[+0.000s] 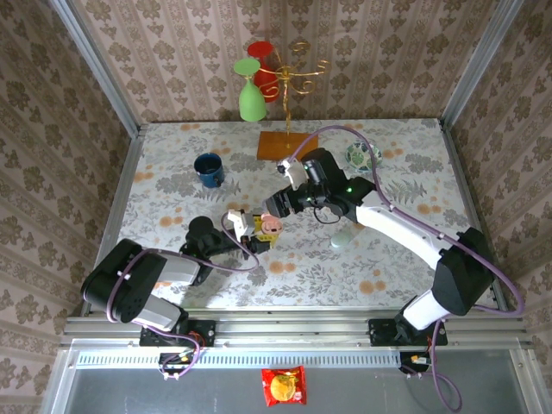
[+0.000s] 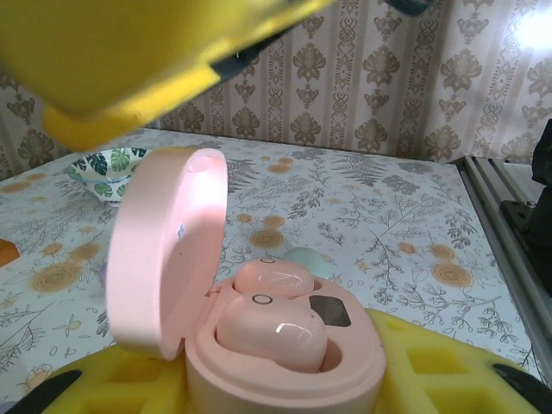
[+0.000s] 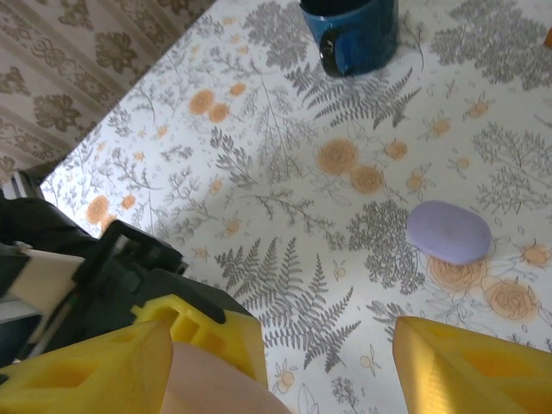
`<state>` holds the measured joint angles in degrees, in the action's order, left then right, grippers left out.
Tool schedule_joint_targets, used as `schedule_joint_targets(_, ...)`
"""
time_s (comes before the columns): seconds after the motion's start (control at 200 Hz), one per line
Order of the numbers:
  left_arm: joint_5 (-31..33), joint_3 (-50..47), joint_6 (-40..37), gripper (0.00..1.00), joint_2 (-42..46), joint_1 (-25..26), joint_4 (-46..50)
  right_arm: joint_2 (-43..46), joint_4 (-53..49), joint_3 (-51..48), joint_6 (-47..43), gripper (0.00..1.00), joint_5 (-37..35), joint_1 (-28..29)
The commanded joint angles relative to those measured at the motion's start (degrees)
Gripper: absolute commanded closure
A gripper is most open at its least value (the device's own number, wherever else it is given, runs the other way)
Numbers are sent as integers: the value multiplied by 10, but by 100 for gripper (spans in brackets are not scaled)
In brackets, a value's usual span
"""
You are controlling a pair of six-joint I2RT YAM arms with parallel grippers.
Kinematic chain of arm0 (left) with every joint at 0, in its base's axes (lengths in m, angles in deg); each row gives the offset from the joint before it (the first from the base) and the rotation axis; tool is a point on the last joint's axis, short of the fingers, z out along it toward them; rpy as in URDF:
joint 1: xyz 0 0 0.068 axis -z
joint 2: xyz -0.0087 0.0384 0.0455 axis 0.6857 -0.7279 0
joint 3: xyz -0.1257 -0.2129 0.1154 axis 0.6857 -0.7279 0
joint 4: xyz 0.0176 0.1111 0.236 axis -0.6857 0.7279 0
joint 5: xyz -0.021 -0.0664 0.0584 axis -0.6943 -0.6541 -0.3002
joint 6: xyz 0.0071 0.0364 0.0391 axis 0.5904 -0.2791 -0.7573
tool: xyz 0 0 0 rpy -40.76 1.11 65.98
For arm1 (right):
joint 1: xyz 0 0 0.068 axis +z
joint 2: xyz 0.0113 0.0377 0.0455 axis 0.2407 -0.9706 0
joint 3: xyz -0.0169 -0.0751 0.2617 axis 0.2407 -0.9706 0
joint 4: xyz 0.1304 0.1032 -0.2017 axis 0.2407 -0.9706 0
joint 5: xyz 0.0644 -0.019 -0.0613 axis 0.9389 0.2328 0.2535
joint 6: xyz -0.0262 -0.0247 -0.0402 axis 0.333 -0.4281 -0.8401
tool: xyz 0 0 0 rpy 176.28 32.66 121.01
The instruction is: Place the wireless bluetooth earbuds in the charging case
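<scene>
The pink charging case (image 2: pixel 285 362) stands open, its lid (image 2: pixel 168 250) swung up to the left. Two pink wireless bluetooth earbuds sit in its wells, one at the back (image 2: pixel 269 278) and one at the front (image 2: pixel 272 338). My left gripper (image 2: pixel 285 392) is shut on the case, its yellow fingers (image 2: pixel 448 366) on either side of the base. From above, the left gripper (image 1: pixel 254 231) holds the case (image 1: pixel 271 226) mid-table. My right gripper (image 1: pixel 274 205) hovers just above it, open; its yellow fingers (image 3: pixel 86 371) stand wide apart over the pink lid (image 3: pixel 216 388).
A lilac egg-shaped case (image 3: pixel 448 233) lies on the floral cloth, and a mint one (image 1: pixel 342 239) lies right of the held case. A blue mug (image 1: pixel 208 168) stands at the back left. A leaf-patterned bowl (image 1: pixel 363 156) and a wooden-based stand with coloured glasses (image 1: pixel 285 142) sit at the back.
</scene>
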<state>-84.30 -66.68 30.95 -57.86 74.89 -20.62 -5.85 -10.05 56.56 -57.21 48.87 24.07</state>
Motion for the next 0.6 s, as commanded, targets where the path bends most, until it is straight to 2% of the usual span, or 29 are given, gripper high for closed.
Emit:
schedule_joint_targets(0.0,19,8,31,60,14,2,-17,-3,-38,12,-5,30,-1,-2)
schedule_joint_targets(0.19,39,23,75,62,10,3,-17,26,-43,-20,-13,29,9,-2)
schedule_joint_targets(0.285,46,29,87,62,10,3,-18,51,-19,-43,22,28,3,-7)
schedule_joint_targets(0.385,43,38,101,62,11,5,-18,73,30,-73,110,24,44,-30)
schedule_joint_targets(0.595,56,55,117,62,25,10,-19,82,194,-156,322,21,208,-65)
